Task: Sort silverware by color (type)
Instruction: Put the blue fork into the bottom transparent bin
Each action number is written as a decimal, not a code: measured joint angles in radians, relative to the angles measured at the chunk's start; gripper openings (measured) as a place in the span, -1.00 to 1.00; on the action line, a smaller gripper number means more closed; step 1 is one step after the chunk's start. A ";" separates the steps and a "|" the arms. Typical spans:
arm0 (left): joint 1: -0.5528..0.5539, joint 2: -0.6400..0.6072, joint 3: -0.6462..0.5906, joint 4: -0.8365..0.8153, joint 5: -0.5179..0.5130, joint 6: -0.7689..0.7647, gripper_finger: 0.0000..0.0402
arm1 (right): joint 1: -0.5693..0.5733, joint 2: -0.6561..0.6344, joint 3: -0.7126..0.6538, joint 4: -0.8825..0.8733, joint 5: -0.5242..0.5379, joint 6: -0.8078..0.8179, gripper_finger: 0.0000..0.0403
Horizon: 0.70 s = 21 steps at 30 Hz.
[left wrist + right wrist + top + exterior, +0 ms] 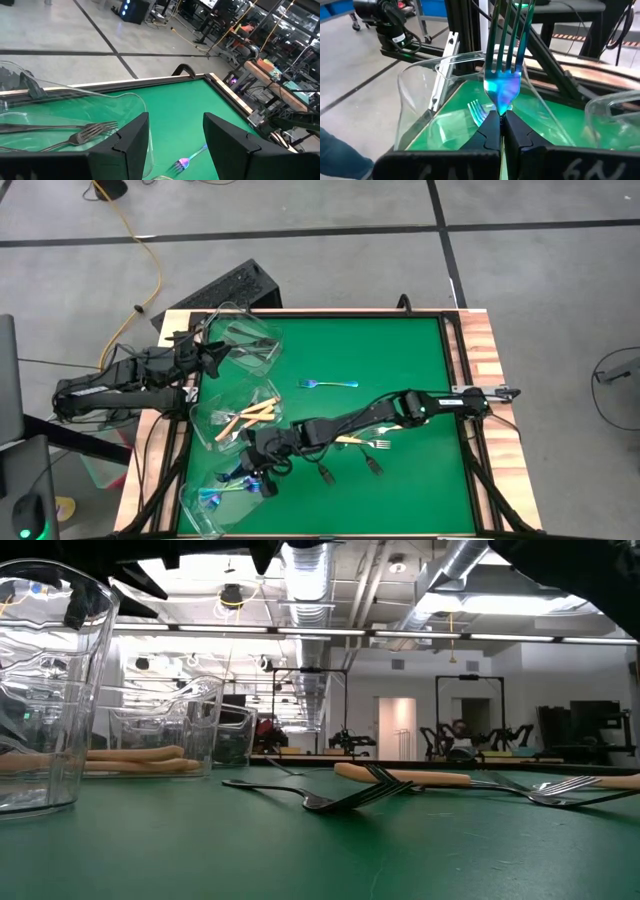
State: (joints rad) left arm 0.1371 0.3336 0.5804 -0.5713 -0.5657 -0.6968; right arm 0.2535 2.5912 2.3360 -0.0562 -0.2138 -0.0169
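right gripper (501, 131) pinching iridescent fork (505, 75) upright | hovering over near-left-corner tub (420, 85) for sorted drop | left gripper (175, 145) waiting part open

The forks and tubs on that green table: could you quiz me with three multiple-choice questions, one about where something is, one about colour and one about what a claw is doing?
1. Where does the lone iridescent fork lie?
A. on the bare green mat
B. in a tub
C. on the floor

2. What colour are the fork handles in the middle tub?
A. red
B. cream-tan
C. black

3. What is the right gripper doing?
A. standing wide open
B. holding a tub
C. shut on a fork

Answers:
1. A, it lies alone on the mat.
2. B, tan handles show through the clear wall.
3. C, its fingers pinch the held iridescent fork, tines up.
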 joint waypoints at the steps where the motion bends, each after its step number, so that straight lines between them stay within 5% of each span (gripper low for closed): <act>1: 0.000 0.000 0.000 0.000 0.004 0.000 -0.14 | 0.000 0.000 0.000 0.001 0.000 -0.011 -0.94; 21: 0.000 0.000 0.000 0.000 -0.022 0.004 -0.14 | 0.022 0.032 -0.002 -0.028 -0.046 -0.091 -0.94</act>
State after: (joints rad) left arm 0.1368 0.3336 0.5804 -0.5709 -0.5880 -0.6930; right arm 0.2751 2.6236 2.3344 -0.0841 -0.2596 -0.1077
